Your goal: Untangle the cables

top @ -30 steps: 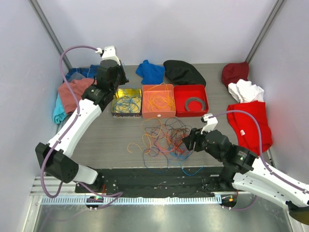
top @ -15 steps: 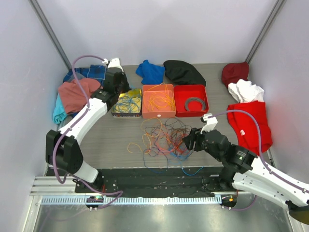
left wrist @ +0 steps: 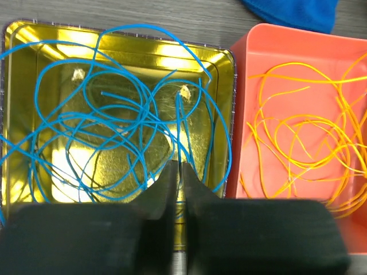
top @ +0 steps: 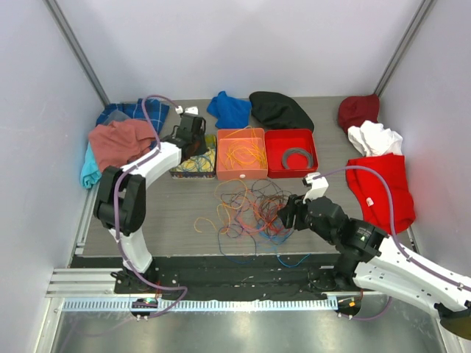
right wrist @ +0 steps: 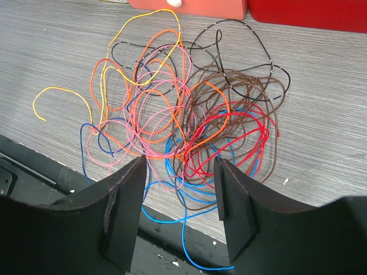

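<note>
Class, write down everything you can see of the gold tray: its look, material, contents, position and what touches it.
The gold tray is a shallow, roughly square dish with rounded corners and a stepped rim, shiny like metal foil. It sits flat on the grey table, its right rim seemingly touching the orange box. Loose loops of blue wire fill it, some crossing its left edge. The left gripper, fingers shut, hovers above it.
</note>
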You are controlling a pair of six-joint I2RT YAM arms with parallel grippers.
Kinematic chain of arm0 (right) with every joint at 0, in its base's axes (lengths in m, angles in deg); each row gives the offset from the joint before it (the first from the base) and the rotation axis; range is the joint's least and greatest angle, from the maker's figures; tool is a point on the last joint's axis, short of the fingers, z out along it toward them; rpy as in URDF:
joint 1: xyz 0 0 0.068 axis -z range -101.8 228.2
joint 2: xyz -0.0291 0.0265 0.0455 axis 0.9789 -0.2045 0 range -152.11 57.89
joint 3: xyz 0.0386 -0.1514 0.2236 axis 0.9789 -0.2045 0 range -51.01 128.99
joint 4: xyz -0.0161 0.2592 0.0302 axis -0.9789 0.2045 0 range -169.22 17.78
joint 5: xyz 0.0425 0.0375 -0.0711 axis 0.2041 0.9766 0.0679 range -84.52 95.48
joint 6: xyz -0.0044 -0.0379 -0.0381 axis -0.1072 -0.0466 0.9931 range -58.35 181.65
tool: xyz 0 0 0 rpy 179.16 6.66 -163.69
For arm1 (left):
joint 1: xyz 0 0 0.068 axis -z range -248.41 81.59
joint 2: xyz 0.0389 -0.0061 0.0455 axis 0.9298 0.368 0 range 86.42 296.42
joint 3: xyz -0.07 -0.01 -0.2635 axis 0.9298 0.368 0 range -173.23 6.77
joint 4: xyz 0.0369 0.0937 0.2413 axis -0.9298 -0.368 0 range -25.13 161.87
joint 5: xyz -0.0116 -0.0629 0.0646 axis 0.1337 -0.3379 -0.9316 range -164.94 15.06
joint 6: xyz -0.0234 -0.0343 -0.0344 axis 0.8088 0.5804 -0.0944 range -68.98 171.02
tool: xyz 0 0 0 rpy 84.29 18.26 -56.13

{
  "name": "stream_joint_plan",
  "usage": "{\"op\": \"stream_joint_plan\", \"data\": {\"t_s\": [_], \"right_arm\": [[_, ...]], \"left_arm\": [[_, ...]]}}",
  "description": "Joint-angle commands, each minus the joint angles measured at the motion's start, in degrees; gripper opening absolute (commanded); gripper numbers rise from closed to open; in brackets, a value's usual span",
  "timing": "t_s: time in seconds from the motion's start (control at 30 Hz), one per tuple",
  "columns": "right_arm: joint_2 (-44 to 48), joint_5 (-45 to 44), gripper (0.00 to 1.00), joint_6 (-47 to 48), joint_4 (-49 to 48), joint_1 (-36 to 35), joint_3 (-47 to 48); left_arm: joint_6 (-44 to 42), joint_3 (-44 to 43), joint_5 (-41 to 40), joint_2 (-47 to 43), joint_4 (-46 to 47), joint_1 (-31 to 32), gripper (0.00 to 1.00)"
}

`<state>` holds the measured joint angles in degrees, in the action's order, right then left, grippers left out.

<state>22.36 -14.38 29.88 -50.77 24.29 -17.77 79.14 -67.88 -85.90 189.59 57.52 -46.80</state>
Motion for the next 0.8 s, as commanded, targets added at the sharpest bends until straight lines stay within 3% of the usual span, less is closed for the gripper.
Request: {"op": "stream_joint_plan", "data": {"t_s": [0.0, 0.07, 0.2, 0.37, 0.57, 0.77], "right_arm": [[0.5, -1.2, 0.58, 0.7, -1.7, -0.3, 1.7], [0.9, -1.2, 0.58, 0.6, -1.7, -0.2, 1.4], [1.5, -1.1, 0.58, 0.5, -1.8, -0.3, 1.1], [1.4, -0.9, 0.58, 0.0, -2.3, -0.2, 1.0], [2.1, -1.1, 0.58, -1.1, -3.6, -0.2, 0.4], [0.6, -3.5, 0.58, 0.2, -3.7, -0.3, 2.2]], "left_arm": [[0.0, -4.6, -2.5, -0.8, -1.9, -0.1, 0.31], [-1.0, -4.5, -5.1, -3.9, -2.1, -0.1, 0.58], [-3.2, -5.3, -8.5, -10.9, -3.1, -0.1, 0.78], [-0.3, -5.2, -9.4, -19.2, -8.1, -0.1, 0.91], [8.1, 7.9, -4.4, -30.7, -13.2, 0.3, 1.00], [10.8, 21.6, -1.1, -43.3, -13.2, 2.2, 1.00]]}}
